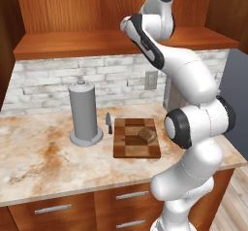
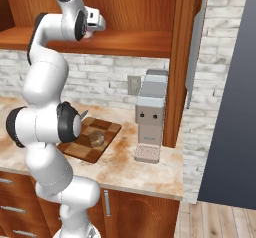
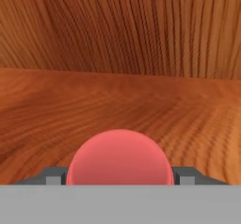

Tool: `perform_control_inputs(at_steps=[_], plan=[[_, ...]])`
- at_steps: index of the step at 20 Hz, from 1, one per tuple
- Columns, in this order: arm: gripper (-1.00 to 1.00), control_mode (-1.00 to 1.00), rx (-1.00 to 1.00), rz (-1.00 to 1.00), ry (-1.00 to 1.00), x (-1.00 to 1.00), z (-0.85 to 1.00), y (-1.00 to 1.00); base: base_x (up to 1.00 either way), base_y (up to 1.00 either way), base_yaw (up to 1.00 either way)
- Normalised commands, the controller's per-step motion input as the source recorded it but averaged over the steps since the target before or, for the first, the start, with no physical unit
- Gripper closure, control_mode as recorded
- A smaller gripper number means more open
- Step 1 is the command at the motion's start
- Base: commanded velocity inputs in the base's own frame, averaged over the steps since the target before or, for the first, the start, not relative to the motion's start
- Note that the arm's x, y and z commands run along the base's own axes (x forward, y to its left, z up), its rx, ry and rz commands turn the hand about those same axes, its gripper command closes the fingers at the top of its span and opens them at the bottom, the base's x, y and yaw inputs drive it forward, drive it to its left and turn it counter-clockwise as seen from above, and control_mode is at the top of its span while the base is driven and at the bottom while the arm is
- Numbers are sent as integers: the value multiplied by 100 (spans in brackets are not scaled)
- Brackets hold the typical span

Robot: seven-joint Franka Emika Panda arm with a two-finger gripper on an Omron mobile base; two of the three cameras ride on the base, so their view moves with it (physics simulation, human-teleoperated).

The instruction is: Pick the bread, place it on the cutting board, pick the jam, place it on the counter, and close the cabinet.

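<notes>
Wood around the hand: reddish-brown cabinet (image 3: 117, 39) shelf and back wall, grain running across the shelf and up and down the wall.
Jam (image 3: 120, 158): one red rounded top, low in the hand view, sitting on the cabinet shelf between the two dark fingertips (image 3: 52, 176).
Gripper (image 2: 90, 32): up inside the open cabinet; fingers stood part-spread, one close on each side of the jam. Whether they pressed it, I could not tell.
Bread (image 1: 147, 136): one small dark brown chunk with a mottled crust, lying on the board, toward its right side.
Board (image 1: 127, 150): one checkered wooden rectangle, flat on the counter (image 1: 43, 162).
Nearby on the counter: one tall grey cylinder on a round base (image 1: 85, 112) just left of the board; one small dark knife (image 1: 109, 123) between them; one grey machine (image 2: 150, 119) to the board's right, against the cabinet's side panel.
Wall: white brick with one outlet (image 1: 151, 80) above the board.
Door (image 2: 196, 42): one swung open, edge-on at the right.
Drawers (image 1: 53, 209): below the counter, with silver handles.
</notes>
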Motion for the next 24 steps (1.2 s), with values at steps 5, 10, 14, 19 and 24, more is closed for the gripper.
perform_control_inputs(at_steps=[5,10,14,19,24], plan=[[100,-100,0,0,0,-43,2,0,0,0,0],[100,-100,0,0,0,-57,8,0,0,0,0],[100,-100,0,0,0,-67,2,1,0,0,0],[100,-100,0,0,-1,-74,0,10,0,0,0],[100,-100,0,0,-1,-81,0,16,0,0,0]])
